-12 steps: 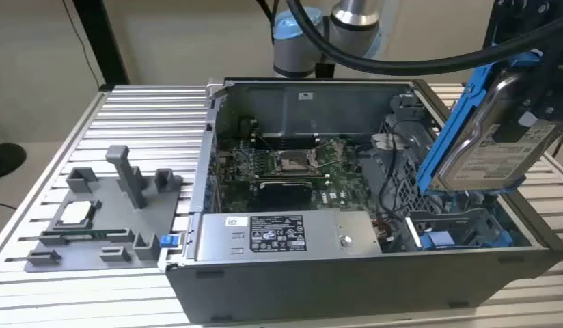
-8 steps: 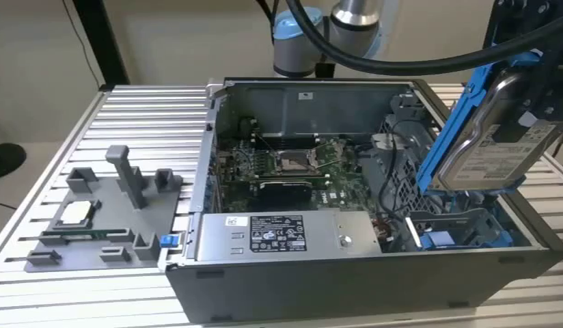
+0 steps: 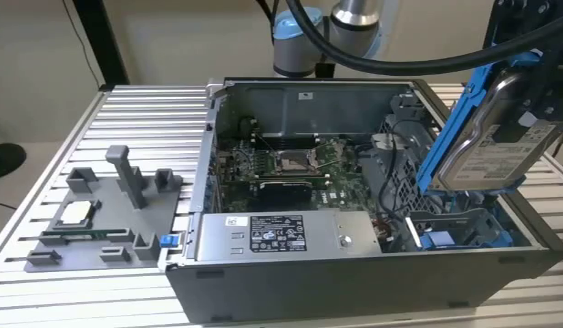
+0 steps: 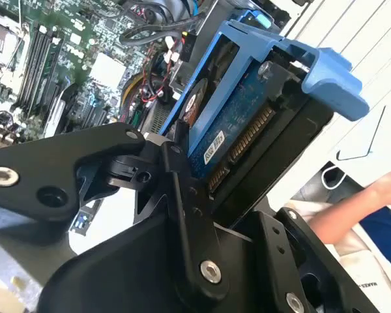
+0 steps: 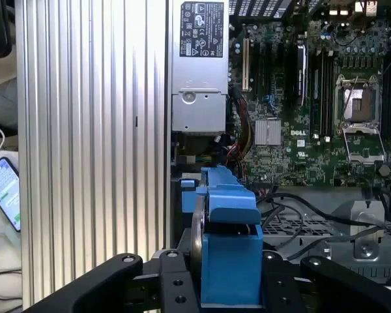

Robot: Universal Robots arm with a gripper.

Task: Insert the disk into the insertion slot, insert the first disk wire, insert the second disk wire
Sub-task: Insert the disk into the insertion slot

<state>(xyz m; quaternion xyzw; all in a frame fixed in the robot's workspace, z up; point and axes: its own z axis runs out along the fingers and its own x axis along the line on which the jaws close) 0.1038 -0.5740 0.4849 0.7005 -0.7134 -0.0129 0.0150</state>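
In the exterior view's upper right, the gripper (image 3: pixel 535 102), clamped on the blue-framed disk (image 3: pixel 496 147), is holding it tilted on edge above the insertion slot (image 3: pixel 445 220), apparently to line it up.

Your gripper (image 4: pixel 238 153) has its black fingers (image 4: pixel 182 189) clamped on the disk (image 4: pixel 247 85), circuit-board side facing you, blue carrier (image 4: pixel 326 72) around it. From the disk, the motherboard (image 4: pixel 58 59) lies at ten o'clock, red wires (image 4: pixel 146 98) at nine o'clock, and a person's arm (image 4: pixel 371 195) at four o'clock
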